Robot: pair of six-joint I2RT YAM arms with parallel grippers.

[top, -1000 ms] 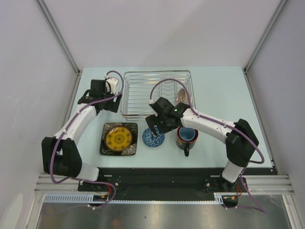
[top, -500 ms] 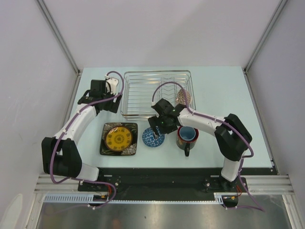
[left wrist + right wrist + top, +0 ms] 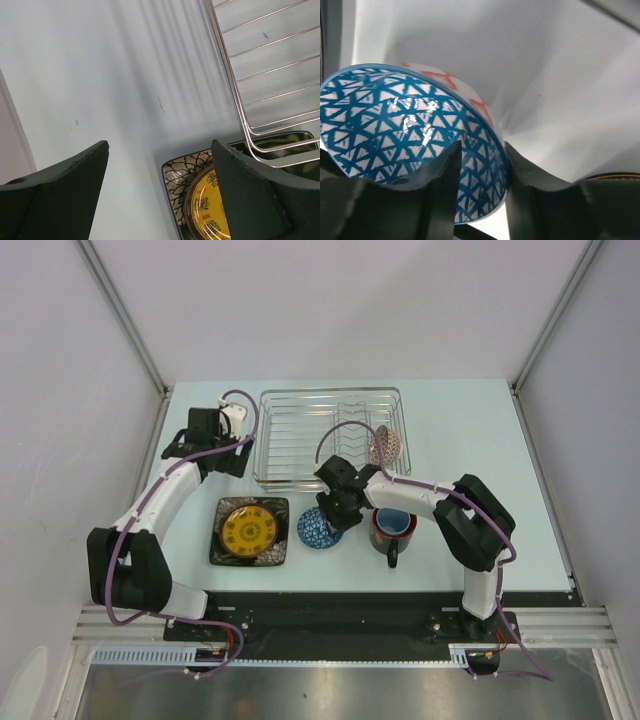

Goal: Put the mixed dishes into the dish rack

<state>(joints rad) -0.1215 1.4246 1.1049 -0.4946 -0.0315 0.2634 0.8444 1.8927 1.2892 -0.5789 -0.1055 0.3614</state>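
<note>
The blue bowl [image 3: 318, 530] [image 3: 395, 125] sits on the table in front of the dish rack [image 3: 300, 430] [image 3: 239, 101]. My right gripper [image 3: 335, 518] [image 3: 481, 147] straddles its right rim, one finger inside and one against the outer wall, with a gap still showing inside. A brown-speckled bowl [image 3: 385, 445] stands on edge in the rack. The yellow plate [image 3: 250, 529] [image 3: 210, 200] lies on the square black plate [image 3: 222, 540] [image 3: 182, 172]. The mug [image 3: 392, 525] stands right of the blue bowl. My left gripper [image 3: 235, 455] [image 3: 157, 145] hovers open left of the rack.
The mug's handle [image 3: 391, 558] points toward the near table edge. The right arm's elbow [image 3: 480, 515] rises right of the mug. White walls close the table in on three sides.
My right gripper has moved straight down onto the blue bowl's rim, and its jaws have narrowed around it. The left arm has not moved.
</note>
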